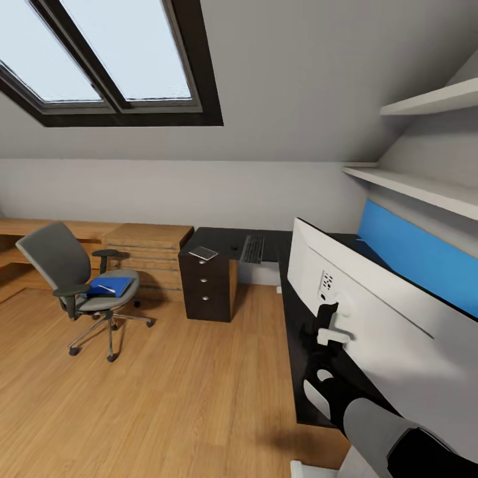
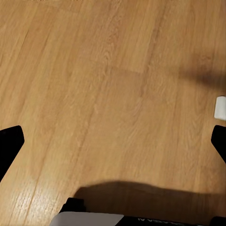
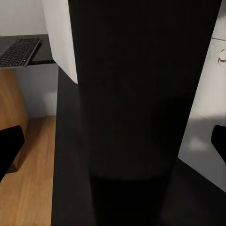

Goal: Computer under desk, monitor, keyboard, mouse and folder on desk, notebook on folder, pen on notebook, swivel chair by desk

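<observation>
The monitor stands on the black desk at the right, its pale back toward me. My right gripper reaches to its stand. In the right wrist view a broad dark column stands between the right gripper's wide-open fingers. On the desk's far wing lie the grey notebook, the small mouse and the keyboard, also seen as the keyboard. At the left, the swivel chair carries the blue folder; a thin pale stroke on it looks like the pen. My left gripper hangs open over bare floor.
A light wooden chest stands between chair and desk, with a wooden bench running left. A blue wall panel and white shelves lie behind the monitor. Open plank floor spreads left of the desk. A small white block sits on the floor.
</observation>
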